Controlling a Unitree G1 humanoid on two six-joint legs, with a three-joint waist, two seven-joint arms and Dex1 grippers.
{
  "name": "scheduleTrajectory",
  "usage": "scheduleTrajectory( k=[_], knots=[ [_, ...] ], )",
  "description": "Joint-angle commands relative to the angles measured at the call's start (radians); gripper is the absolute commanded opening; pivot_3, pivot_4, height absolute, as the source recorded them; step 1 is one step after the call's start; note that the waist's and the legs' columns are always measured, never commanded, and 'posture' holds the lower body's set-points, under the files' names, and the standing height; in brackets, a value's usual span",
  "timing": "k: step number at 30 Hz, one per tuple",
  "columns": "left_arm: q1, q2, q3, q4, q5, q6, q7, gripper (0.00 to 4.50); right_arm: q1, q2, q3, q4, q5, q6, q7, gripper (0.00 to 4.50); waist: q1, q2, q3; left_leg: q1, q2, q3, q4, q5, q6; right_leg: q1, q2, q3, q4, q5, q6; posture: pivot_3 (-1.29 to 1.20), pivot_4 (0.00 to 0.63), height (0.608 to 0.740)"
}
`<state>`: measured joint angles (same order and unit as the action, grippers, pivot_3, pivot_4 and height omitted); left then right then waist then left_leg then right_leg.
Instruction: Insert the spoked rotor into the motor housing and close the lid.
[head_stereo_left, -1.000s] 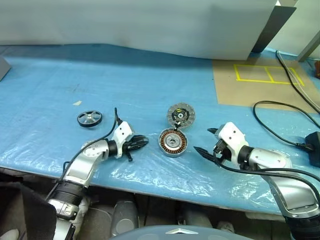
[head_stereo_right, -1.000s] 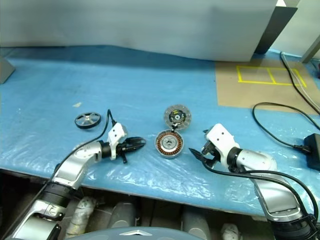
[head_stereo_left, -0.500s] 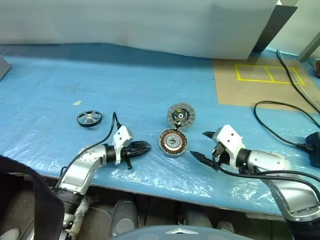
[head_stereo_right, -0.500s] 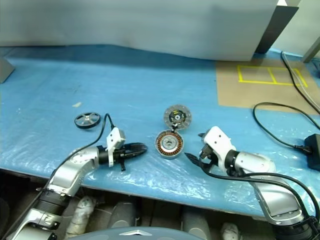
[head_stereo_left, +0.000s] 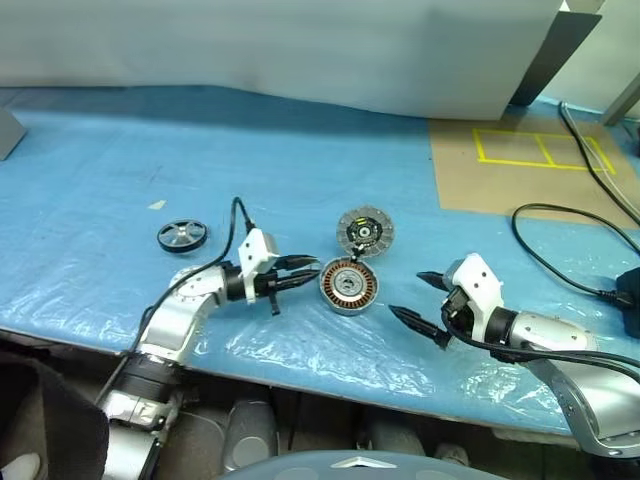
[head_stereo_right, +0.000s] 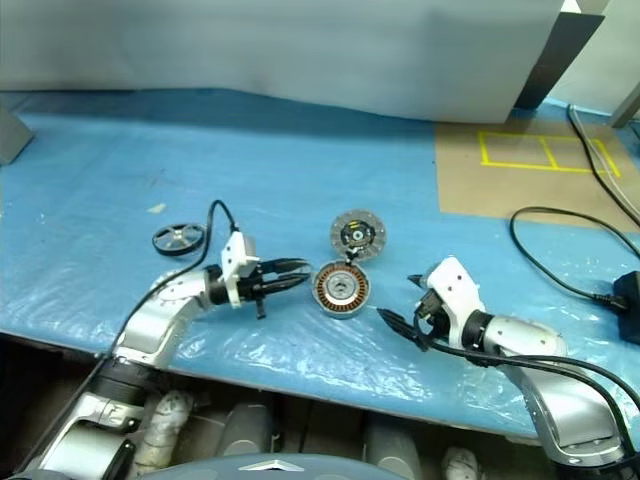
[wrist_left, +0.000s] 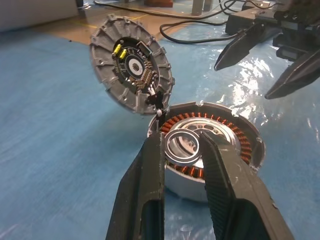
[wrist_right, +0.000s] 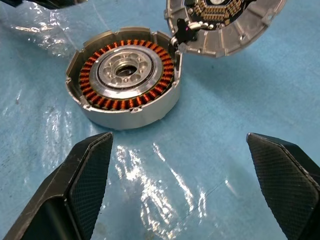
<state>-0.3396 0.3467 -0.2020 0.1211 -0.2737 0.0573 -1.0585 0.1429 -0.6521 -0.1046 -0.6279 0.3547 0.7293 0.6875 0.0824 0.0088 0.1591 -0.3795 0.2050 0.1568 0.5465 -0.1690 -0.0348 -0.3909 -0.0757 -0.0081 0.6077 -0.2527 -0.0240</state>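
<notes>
Both arms were silver-grey metal with black ribbed joint sections and white wrist housings, each looped by a black cable and ending in a gripper, the left gripper (head_stereo_left: 300, 272) and right gripper (head_stereo_left: 418, 297), of two tapered black fingers (wrist_right: 87, 182) with finely textured inner faces.

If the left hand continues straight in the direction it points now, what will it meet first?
Most likely the motor housing. The left hand points level at its near side with nothing in the way, fingers closed on a small metal ring. Depth is unclear, so it might pass just over the rim.
</notes>
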Motion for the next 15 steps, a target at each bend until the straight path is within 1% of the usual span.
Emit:
scheduleTrajectory(
  k=[1,4,9,15],
  knots=[
    [-0.037,-0.004,-0.029,0.032,0.011,-0.052,-0.058,0.70,0.006,0.008,-0.006,-0.064,0.013,-0.002,-0.033,4.50,-0.004,0.000,0.000,0.000,0.000,0.000,0.000,0.000,0.000,0.000,0.000,0.000,0.000,0.001,0.002,0.00,0.150,0.740],
    [-0.073,-0.015,-0.047,0.097,0.037,-0.098,-0.077,0.70,0.004,0.012,0.003,-0.070,0.014,0.001,-0.052,4.50,-0.002,0.000,0.000,0.001,0.000,0.000,0.000,0.000,0.000,0.000,0.000,0.000,0.000,0.001,0.002,0.00,0.150,0.740],
    [-0.136,-0.060,-0.067,0.194,0.086,-0.164,-0.067,0.70,0.006,0.019,0.012,-0.072,-0.003,-0.011,-0.092,4.50,0.006,0.000,0.000,0.000,-0.001,0.000,0.000,0.000,0.000,0.000,0.000,0.000,0.000,0.002,0.003,0.00,0.150,0.740],
    [-0.157,-0.100,-0.080,0.206,0.095,-0.150,-0.072,0.70,0.010,0.009,0.031,-0.087,-0.001,-0.003,-0.111,4.50,0.012,0.000,0.000,0.000,-0.001,0.000,0.000,0.000,0.000,0.000,0.000,0.000,0.000,0.002,0.004,0.00,0.150,0.740]
  ],
)
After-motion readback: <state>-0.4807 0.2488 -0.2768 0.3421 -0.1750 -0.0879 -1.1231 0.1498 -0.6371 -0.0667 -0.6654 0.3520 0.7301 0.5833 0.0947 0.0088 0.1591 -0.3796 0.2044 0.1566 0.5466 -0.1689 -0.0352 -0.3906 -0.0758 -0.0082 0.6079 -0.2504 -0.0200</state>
